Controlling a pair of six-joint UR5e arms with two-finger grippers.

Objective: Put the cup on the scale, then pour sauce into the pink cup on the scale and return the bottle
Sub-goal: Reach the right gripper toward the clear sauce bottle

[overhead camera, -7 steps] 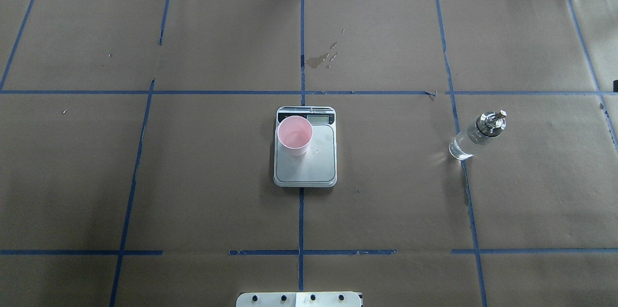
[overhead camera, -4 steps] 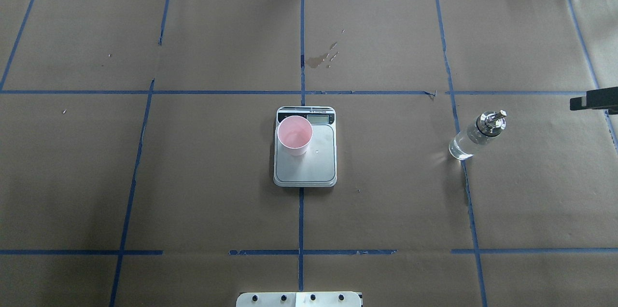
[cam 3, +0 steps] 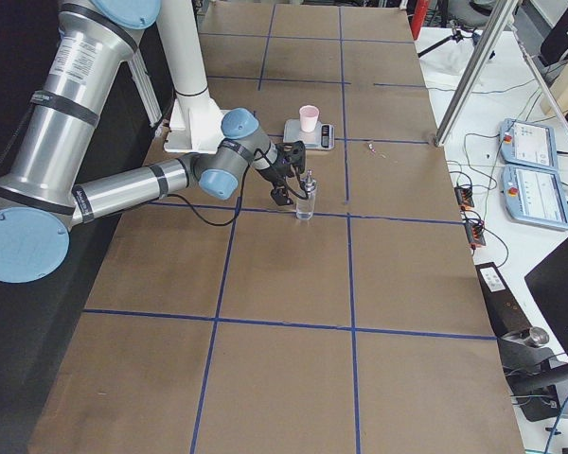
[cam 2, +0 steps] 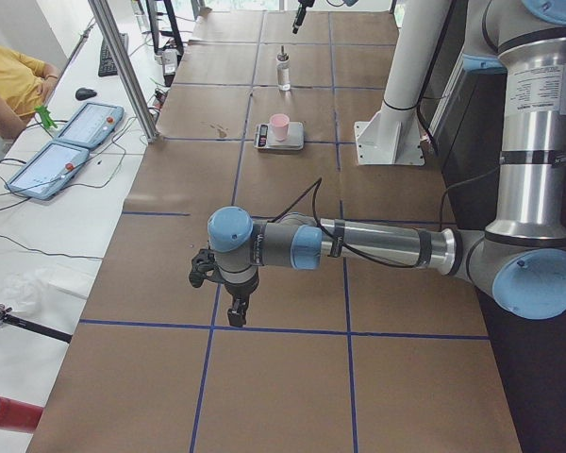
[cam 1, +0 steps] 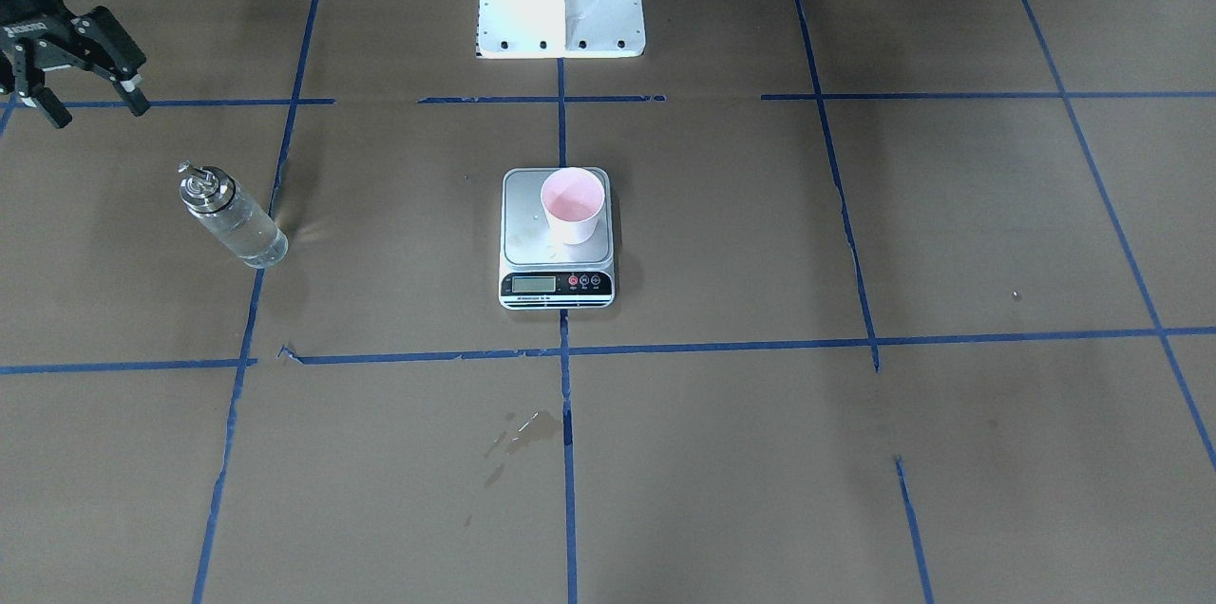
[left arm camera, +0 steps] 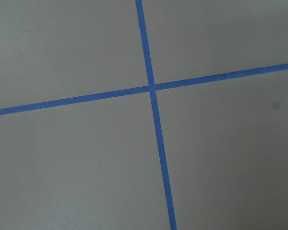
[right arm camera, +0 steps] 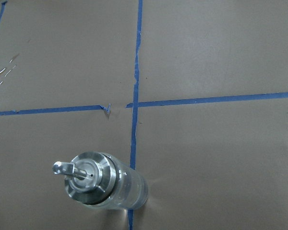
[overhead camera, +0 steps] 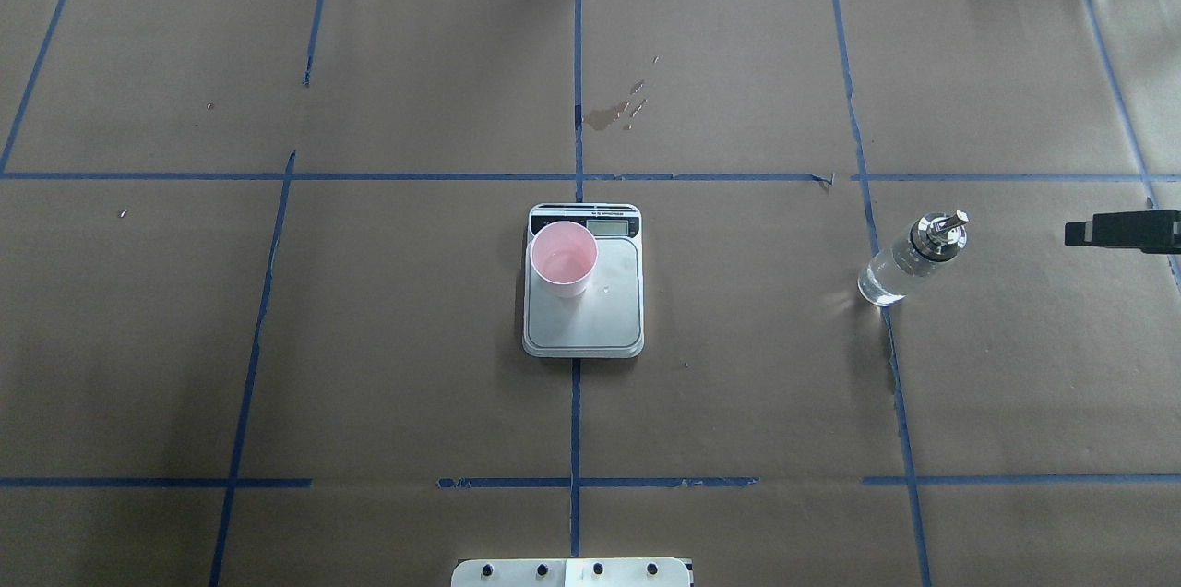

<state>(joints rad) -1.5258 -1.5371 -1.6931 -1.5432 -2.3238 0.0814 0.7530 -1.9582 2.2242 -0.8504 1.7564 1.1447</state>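
Observation:
The pink cup point(overhead camera: 563, 257) stands upright on the scale point(overhead camera: 600, 319), on the plate's far left corner; it also shows in the front view point(cam 1: 572, 203). The glass bottle point(overhead camera: 909, 259) with its silver spout stands upright on the brown paper to the right, apart from the scale. My right gripper point(cam 1: 95, 110) is open and empty, above the table beside the bottle point(cam 1: 233, 219); only its tip point(overhead camera: 1121, 232) shows overhead. The right wrist view looks down on the bottle point(right arm camera: 105, 187). My left gripper point(cam 2: 231, 302) hangs far from the scale at the table's left end; I cannot tell whether it is open.
A wet stain point(overhead camera: 614, 112) marks the paper beyond the scale. The robot's white base plate point(overhead camera: 572, 571) sits at the near edge. Blue tape lines grid the brown paper. Operator tablets point(cam 3: 530, 170) lie past the far edge.
My right gripper has come in from the overhead view's right edge and moved nearer the robot, level with the bottle. The cup, scale and bottle have not moved.

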